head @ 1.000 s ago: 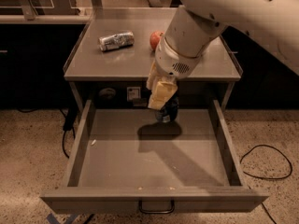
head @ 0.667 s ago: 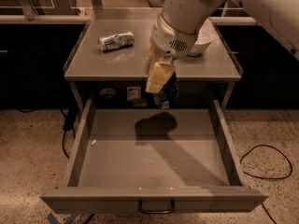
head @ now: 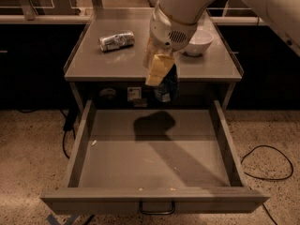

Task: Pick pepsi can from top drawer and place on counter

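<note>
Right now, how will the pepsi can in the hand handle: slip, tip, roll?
The hand holds the pepsi can above the top drawer. Small, held by one pinch: likely light. Smooth round wall: may slip, probably rolls if laid sideways.

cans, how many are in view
2. The pepsi can is held in the gripper above the top drawer, just before the counter. A silvery can lies on its side on the counter, back left. The arm may hide others.
</note>
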{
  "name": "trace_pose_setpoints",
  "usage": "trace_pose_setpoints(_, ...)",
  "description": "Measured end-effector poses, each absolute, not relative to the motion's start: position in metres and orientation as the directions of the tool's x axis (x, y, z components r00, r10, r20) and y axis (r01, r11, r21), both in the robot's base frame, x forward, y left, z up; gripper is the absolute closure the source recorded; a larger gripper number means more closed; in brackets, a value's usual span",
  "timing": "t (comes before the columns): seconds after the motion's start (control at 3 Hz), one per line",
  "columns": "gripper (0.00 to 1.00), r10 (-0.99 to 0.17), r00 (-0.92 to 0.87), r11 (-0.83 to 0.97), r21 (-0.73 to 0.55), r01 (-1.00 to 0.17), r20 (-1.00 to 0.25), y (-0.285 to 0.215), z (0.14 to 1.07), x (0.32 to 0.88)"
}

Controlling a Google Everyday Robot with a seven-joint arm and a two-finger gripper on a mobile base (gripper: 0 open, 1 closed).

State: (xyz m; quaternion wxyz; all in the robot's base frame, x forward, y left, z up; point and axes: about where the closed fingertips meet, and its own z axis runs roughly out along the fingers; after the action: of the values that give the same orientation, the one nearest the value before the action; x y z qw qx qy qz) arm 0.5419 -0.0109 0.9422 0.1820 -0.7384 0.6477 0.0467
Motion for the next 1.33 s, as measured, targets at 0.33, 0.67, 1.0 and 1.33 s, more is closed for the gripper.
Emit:
trace_pose_setpoints(0.33,1.00,-0.932,0.205,-0.127,-0.261,-0.957,-0.300,-0.010,0.964,0.558)
trace_pose_setpoints(0.67,1.00,-0.908,0.259,-0.153,-0.317,-0.936,-0.328,-0.011,0.977,0.583)
trace_pose_setpoints(1.0,1.00,-0.872,0.311,-0.178,-0.346,-0.921,-0.378,-0.009,0.973,0.611)
trace_pose_setpoints(1.33,1.00,-0.838,0.345,-0.201,-0.349,-0.915,-0.422,-0.003,0.961,0.634)
